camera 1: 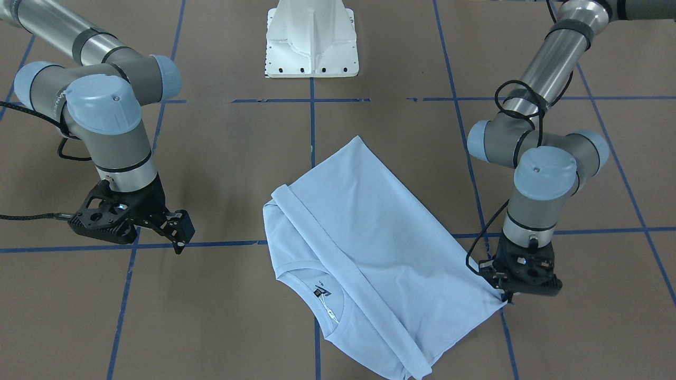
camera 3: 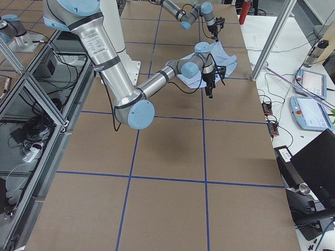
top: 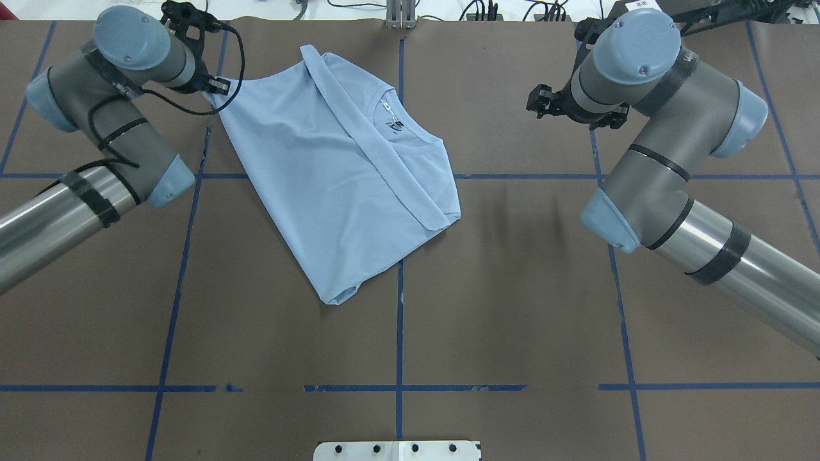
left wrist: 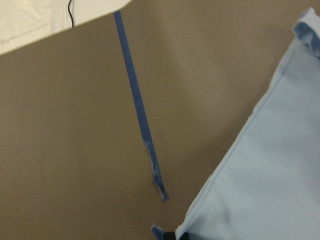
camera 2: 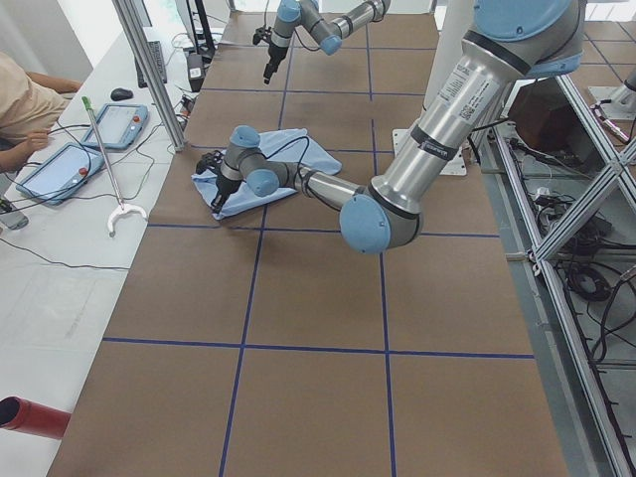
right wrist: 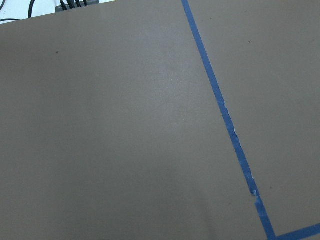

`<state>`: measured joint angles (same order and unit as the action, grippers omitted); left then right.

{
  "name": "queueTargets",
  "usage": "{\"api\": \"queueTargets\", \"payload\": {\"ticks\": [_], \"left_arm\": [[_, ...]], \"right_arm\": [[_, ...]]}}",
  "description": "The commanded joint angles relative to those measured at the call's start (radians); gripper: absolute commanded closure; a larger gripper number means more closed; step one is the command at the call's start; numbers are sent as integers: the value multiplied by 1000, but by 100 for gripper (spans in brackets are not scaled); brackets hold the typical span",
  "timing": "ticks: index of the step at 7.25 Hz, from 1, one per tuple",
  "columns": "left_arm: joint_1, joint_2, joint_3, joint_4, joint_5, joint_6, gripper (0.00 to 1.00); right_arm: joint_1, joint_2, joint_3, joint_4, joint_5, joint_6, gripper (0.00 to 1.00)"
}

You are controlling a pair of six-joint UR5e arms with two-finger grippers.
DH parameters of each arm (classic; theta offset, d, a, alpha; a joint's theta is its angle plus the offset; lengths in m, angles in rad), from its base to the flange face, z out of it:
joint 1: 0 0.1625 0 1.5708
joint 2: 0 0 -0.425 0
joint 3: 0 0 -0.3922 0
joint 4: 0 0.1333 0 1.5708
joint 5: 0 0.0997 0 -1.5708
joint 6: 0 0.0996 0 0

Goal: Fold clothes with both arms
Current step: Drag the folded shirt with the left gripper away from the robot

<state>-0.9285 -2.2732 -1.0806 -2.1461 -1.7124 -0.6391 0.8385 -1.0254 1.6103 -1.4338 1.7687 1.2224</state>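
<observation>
T-shirt [camera 1: 380, 221], light blue, lies askew on the brown table [camera 1: 227, 158], on the far side from the white pedestal [camera 1: 311, 39] and mostly toward the robot's left of the centre tape line. It is already partly doubled over, with a long folded band [camera 1: 338, 266] running diagonally across it beside the neck. It looks thin, light and limp: it should drape and crease rather than hold a shape, and it will probably drag across the table if pulled from one point only. That makes corners and hem edges the sensible places to pinch, one per arm, lifted together so the cloth stays taut. The left gripper [camera 1: 507, 300] sits low at one outer corner, and its fingers appear closed on that corner. The right gripper [camera 1: 179, 240] hangs over bare table well apart from the cloth; I cannot tell whether its fingers are together or spread. The front-facing view shows the open neck and its dark label [camera 1: 320, 290]. The overhead view partly hides the left gripper behind its own wrist. The left wrist view gives the closest look at the pinched corner [left wrist: 195, 225], while the right wrist view shows only table and blue tape [right wrist: 220, 110].
</observation>
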Motion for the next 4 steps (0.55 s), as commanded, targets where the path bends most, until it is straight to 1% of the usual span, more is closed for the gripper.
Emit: {"api": "queueTargets", "payload": {"ticks": [1,2,3,4], "left_arm": [[-13,-97,220,-139,49,18,100],[-33,-94,220,-144,46,62,100],[-42,-77,215,-150,45,109,1],[-44,-65,197,-182,36,119,0]], "right_arm": [[-1,1,10,-1,0,8,0],[-4,5,8,-1,0,14,0],[-16,8,8,1,0,44,0],[-30,30,3,1,-2,66,0]]}}
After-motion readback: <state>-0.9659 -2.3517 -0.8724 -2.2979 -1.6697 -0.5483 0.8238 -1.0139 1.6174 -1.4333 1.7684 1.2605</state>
